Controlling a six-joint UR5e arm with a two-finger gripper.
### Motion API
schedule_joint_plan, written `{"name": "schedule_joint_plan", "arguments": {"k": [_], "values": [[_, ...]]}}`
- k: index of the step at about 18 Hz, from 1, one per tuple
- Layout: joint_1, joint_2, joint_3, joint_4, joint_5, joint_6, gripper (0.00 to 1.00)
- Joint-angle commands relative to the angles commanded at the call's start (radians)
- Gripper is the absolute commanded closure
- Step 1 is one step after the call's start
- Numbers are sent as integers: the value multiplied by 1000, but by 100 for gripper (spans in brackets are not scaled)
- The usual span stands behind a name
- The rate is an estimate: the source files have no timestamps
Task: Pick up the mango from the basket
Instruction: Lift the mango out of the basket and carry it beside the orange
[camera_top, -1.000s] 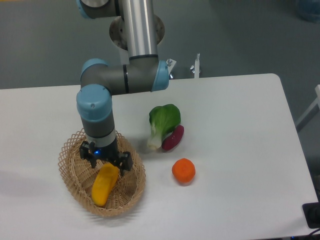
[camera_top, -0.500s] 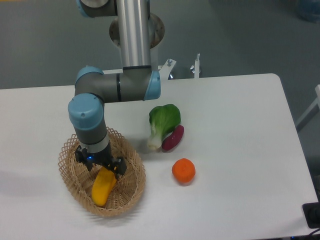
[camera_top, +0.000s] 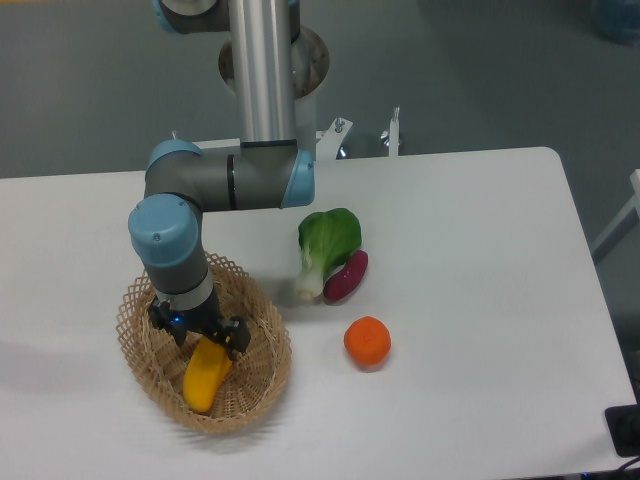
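On the table (camera_top: 480, 300), the tool (camera_top: 203, 339) straddles the mango (camera_top: 205, 371) inside the basket (camera_top: 262, 385), grip unclear.

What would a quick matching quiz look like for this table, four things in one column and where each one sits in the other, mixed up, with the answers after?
Things:
1. mango
2. orange
3. leafy green
4. tool

Places:
A. alone on the table, right of the basket
B. against the purple vegetable
C. lying in the basket
D. over the mango's upper end

Pairs: 1-C, 2-A, 3-B, 4-D
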Motion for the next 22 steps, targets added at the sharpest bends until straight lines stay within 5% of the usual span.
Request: {"name": "schedule_joint_plan", "arguments": {"k": [11, 22], "values": [[15, 55, 28, -2, 11, 14, 53], [286, 210, 26, -123, -69, 332, 53]]}}
